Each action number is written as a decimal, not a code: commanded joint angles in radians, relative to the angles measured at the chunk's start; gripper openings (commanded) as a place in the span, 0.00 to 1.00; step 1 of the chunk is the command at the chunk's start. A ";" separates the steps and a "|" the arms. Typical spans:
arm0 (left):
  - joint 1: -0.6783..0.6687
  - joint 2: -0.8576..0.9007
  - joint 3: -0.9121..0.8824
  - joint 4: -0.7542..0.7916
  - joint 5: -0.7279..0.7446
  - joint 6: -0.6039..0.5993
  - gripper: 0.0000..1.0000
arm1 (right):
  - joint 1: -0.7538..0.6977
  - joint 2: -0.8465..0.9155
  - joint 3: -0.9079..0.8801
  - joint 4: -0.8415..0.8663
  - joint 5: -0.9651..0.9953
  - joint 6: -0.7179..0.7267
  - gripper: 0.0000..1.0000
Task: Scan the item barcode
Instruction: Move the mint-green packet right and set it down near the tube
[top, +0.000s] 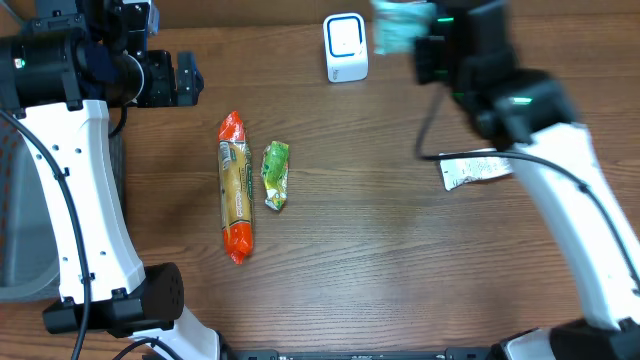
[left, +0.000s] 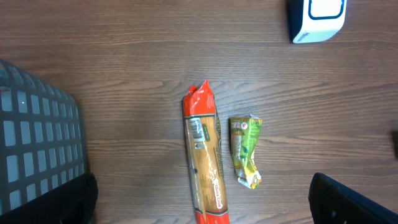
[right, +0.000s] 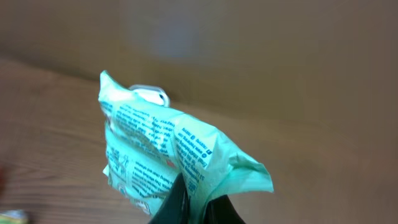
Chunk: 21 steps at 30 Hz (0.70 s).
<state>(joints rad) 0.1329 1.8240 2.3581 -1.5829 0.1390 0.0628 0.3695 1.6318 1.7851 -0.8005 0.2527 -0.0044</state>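
Right tool (right: 196, 198) pinches a mint packet (right: 165, 146) by its lower edge, held aloft just beside the scanner (top: 346, 47) (white, far edge of tabletop (top: 380, 260)). Left tool (top: 187, 78) — spread wide.

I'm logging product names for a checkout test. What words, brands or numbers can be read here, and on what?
Nothing reads clearly enough to quote.
Mint-green packet: blue print, blurred.
Long orange packet: white label, too small.
Small green packet: print too small.
White wrapper: dark print, too small.
White scanner: small lettering, too blurred.
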 joint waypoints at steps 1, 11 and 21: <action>0.004 -0.013 0.016 0.002 0.008 0.020 1.00 | -0.134 -0.006 -0.002 -0.173 -0.049 0.537 0.04; 0.004 -0.013 0.016 0.001 0.008 0.020 1.00 | -0.342 0.035 -0.246 -0.199 -0.049 1.034 0.04; 0.004 -0.013 0.016 0.001 0.008 0.020 1.00 | -0.373 0.084 -0.456 -0.048 -0.046 1.037 0.04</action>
<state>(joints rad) 0.1329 1.8240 2.3581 -1.5829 0.1390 0.0628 0.0151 1.7119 1.3369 -0.8394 0.1974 1.0027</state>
